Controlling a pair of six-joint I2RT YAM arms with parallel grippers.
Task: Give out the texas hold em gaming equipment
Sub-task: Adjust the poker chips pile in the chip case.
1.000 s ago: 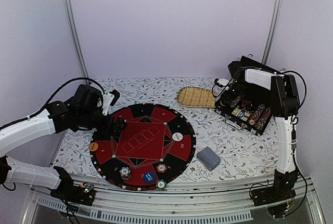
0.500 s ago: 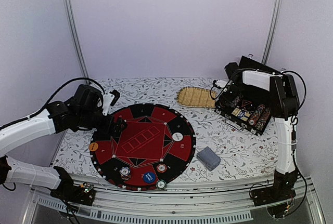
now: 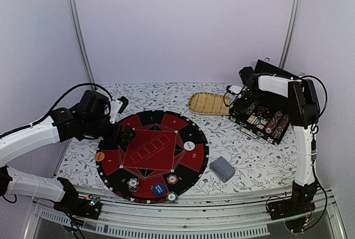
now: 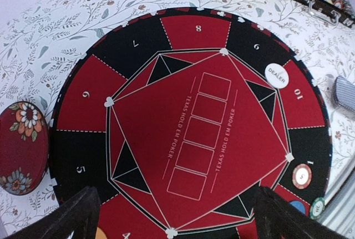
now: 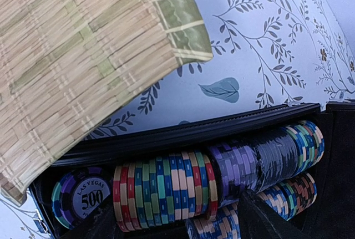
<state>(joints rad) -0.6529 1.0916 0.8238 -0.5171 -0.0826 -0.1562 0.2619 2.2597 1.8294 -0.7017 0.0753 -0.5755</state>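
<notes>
a round red-and-black poker mat [image 3: 151, 153] lies on the flowered table [image 3: 249, 156]. on it sit a white dealer button [image 3: 189, 145], an orange chip [image 3: 100, 156] at the left rim and four chips [image 3: 158, 189] by the near rim. a grey-blue deck of cards [image 3: 222, 168] lies just right of the mat. the left gripper [image 3: 125, 135] hangs over the mat's left side. the right gripper [image 3: 239, 99] is at the far left corner of the open black chip case [image 3: 244, 121], beside the woven tray [image 3: 208, 103].

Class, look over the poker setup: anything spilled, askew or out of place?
Nothing spilled or damaged. The card deck lies off the mat, at a slant; chips sit in tidy rows in the case.
</notes>
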